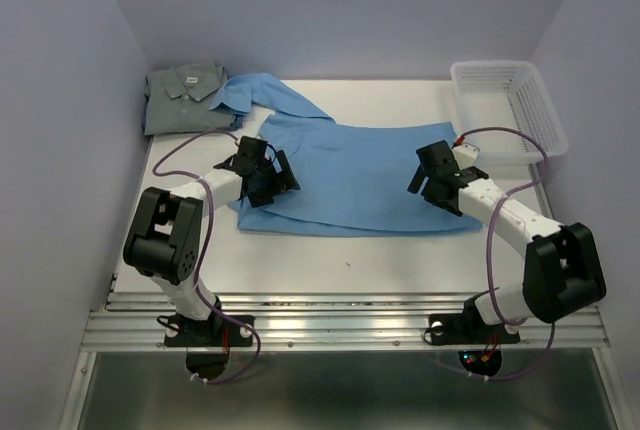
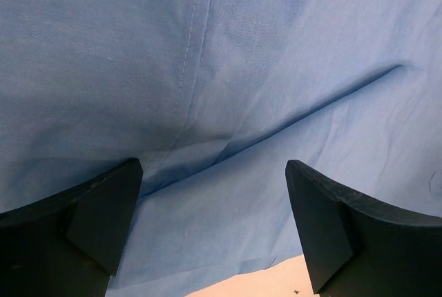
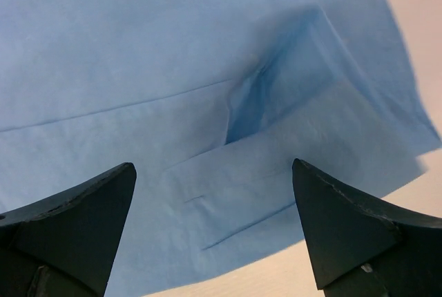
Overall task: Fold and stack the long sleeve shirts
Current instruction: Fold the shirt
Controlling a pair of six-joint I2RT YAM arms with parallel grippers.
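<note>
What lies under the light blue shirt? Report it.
Only the white table shows around the light blue shirt; its sleeve end meets the grey-green shirt. Anything beneath the cloth is hidden.

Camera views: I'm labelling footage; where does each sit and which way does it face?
Top external: high behind the bases, facing down at the table; both arms show.
Left wrist: on its arm, facing down onto the light blue cloth shirt; open left claw shows.
Right wrist: likewise; open right claw shows.
Shared: all see that shirt.
</note>
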